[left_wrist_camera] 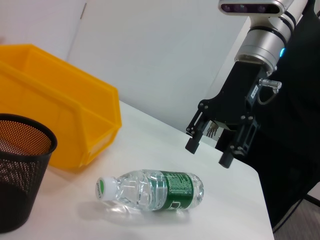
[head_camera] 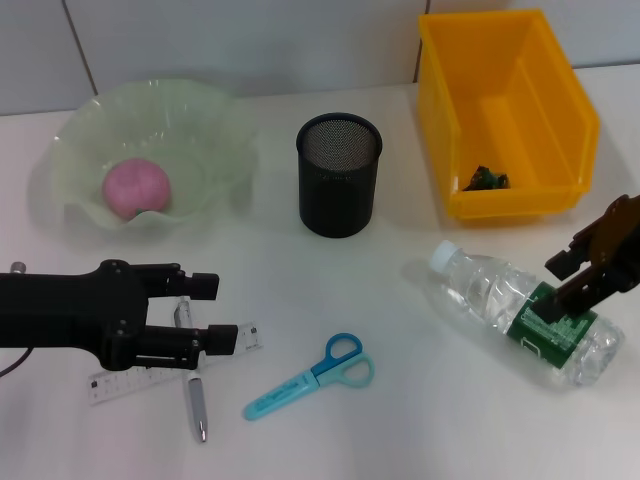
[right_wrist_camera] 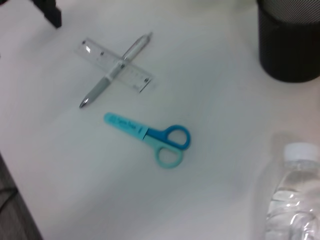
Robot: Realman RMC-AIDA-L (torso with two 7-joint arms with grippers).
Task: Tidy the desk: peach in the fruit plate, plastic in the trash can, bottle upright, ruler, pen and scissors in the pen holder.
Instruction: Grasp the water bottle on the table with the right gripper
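Here the yellow bin (head_camera: 520,110) sits at the desk's far right corner, plastic scrap (head_camera: 485,180) inside; the peach (head_camera: 137,189) lies in the fruit plate (head_camera: 215,130). Right gripper (left_wrist_camera: 210,147), fingers spread, hovers over the lying water bottle (head_camera: 520,315). Left gripper (head_camera: 226,312), fingers spread, is held high above the ruler (right_wrist_camera: 116,65) and pen (right_wrist_camera: 112,72); the scissors (head_camera: 310,375) lie near the front edge.

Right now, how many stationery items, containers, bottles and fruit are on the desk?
Stationery: 3 – ruler, pen, scissors
Containers: 3 – fruit plate, pen holder, yellow bin
Bottles: 1 – bottle, lying down
Fruit: 1 – peach
Total: 8
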